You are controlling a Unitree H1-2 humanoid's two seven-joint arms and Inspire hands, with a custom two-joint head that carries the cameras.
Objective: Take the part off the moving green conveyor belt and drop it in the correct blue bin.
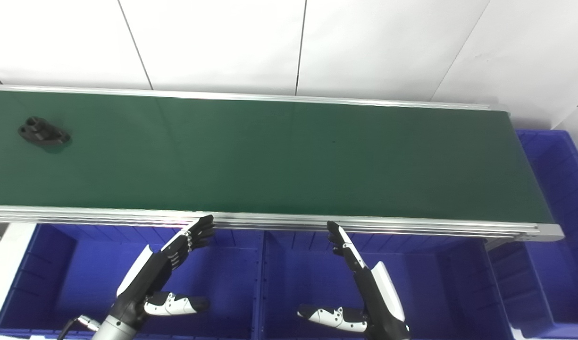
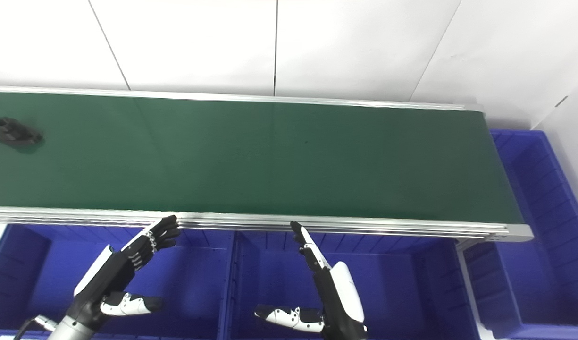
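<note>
A small black part (image 1: 44, 132) with two round holes lies on the green conveyor belt (image 1: 279, 156) at its far left. My left hand (image 1: 168, 269) hangs open over the left blue bin (image 1: 48, 283), fingers stretched toward the belt's near rail, thumb out to the right. My right hand (image 1: 364, 288) is open too, over the middle blue bin (image 1: 439, 283), fingers pointing up at the rail, thumb out to the left. Neither hand holds anything, and both are far from the part.
The belt's aluminium near rail (image 1: 270, 221) runs just above both hands' fingertips. A third blue bin (image 1: 560, 198) sits past the belt's right end. A white panelled wall (image 1: 289, 42) stands behind the belt.
</note>
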